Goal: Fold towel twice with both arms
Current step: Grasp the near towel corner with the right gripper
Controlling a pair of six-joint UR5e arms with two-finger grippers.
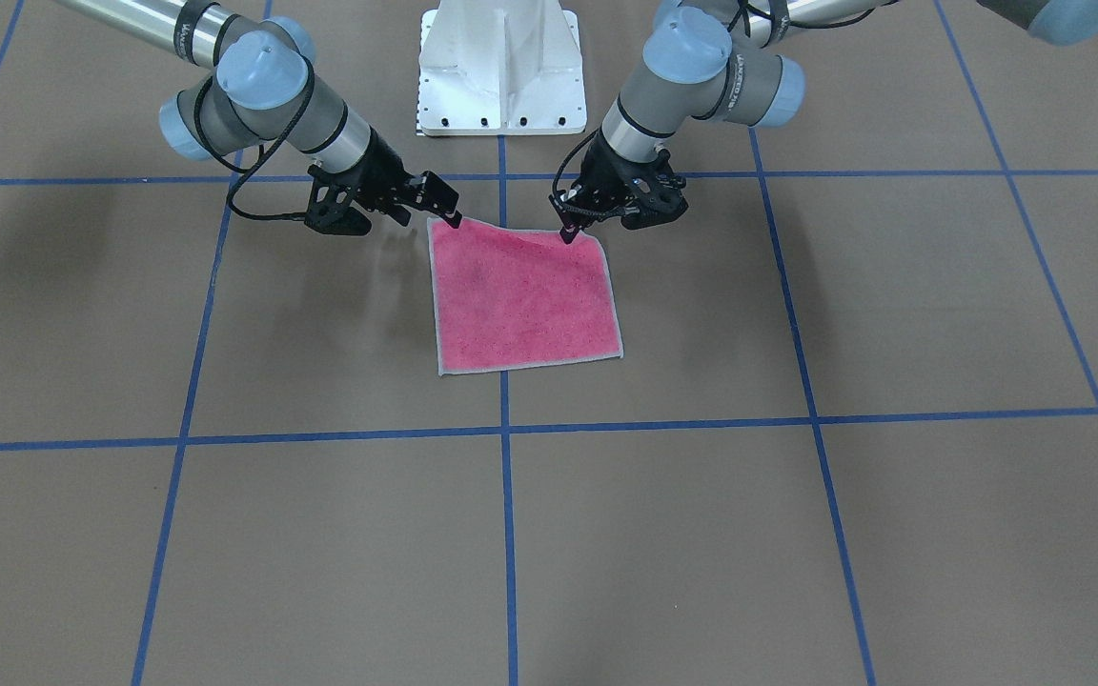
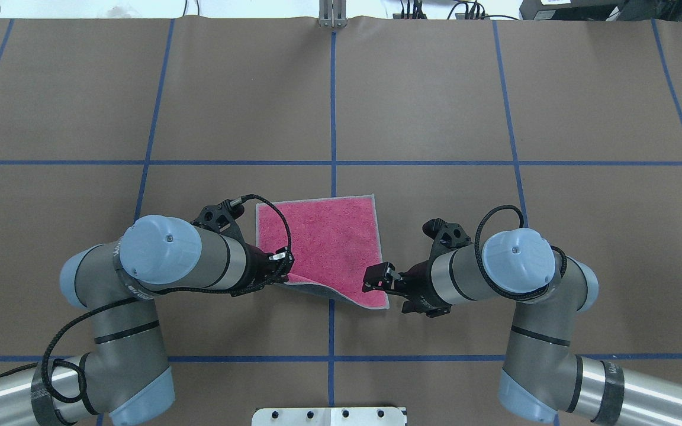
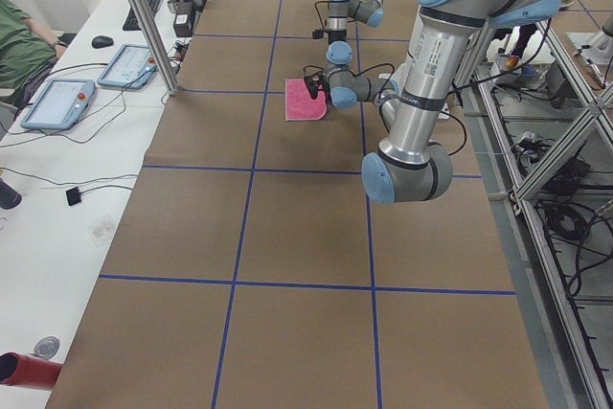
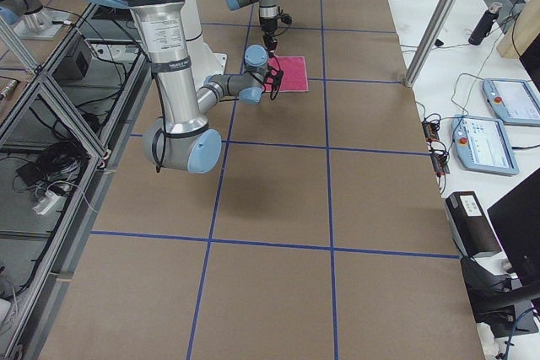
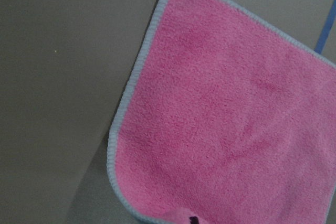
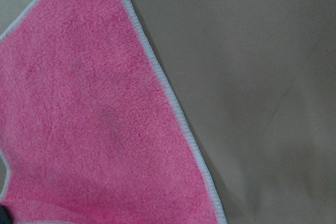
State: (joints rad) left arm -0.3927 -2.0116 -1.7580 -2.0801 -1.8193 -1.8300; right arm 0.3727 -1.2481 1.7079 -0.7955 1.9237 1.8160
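While our left gripper (image 1: 568,232) pinches one slightly raised corner of the towel (image 1: 525,300), we see the right gripper (image 1: 455,220) open at the neighbouring corner. The pink cloth lies flat ahead of both.

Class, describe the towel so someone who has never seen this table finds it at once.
On the brown table crossed by blue lines, look ahead of the white pedestal base. Between the left hand and the right hand lies the towel: small, square, pink with light grey edging, unlike the black hands.
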